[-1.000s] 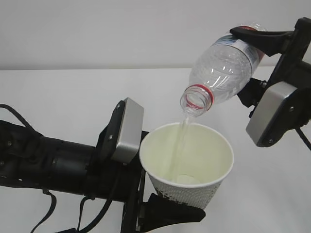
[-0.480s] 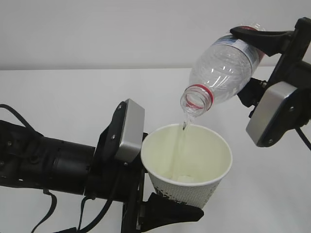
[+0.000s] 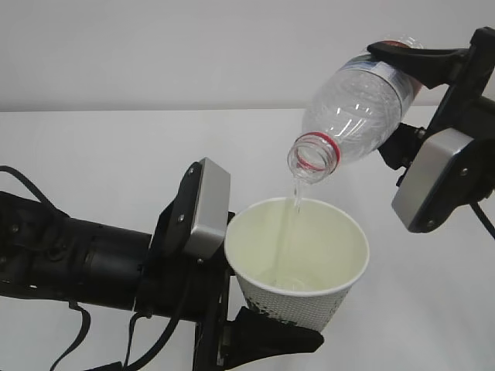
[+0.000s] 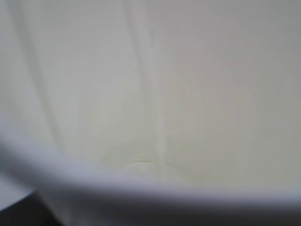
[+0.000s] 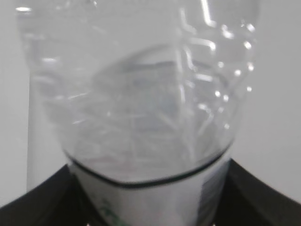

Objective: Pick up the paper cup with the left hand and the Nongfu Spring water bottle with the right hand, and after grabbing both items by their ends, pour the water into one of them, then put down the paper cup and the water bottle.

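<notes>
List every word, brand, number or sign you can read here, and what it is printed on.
Nothing can be read.
Water bottle label: a white band with small green and grey print in the right wrist view, too blurred to read.
Paper cup: a fine dotted pattern on its outer wall, no legible text.
Silver boxes on both arms: no markings visible.

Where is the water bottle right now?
In the exterior view, the Nongfu Spring water bottle hangs tilted at upper right in the right hand, mouth above the paper cup.
</notes>
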Tool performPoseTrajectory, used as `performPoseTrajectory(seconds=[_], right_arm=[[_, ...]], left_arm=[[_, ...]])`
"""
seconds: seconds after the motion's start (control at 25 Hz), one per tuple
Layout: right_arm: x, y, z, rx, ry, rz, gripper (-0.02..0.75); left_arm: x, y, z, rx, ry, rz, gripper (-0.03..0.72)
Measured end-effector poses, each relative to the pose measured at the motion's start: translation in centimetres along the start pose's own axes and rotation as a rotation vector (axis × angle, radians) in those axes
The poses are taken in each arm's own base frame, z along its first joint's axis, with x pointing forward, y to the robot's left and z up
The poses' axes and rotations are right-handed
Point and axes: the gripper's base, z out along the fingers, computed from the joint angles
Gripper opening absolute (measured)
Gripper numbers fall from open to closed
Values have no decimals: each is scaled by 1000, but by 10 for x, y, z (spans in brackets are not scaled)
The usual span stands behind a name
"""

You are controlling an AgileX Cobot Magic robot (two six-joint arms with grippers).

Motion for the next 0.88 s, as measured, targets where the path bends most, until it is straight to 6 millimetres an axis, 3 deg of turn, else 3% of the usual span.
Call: performPoseTrajectory(seconds=[0.88], right_arm=[[0,0,0,2,1,1,508]], left_arm=[[0,0,0,-5,-1,-3,508]])
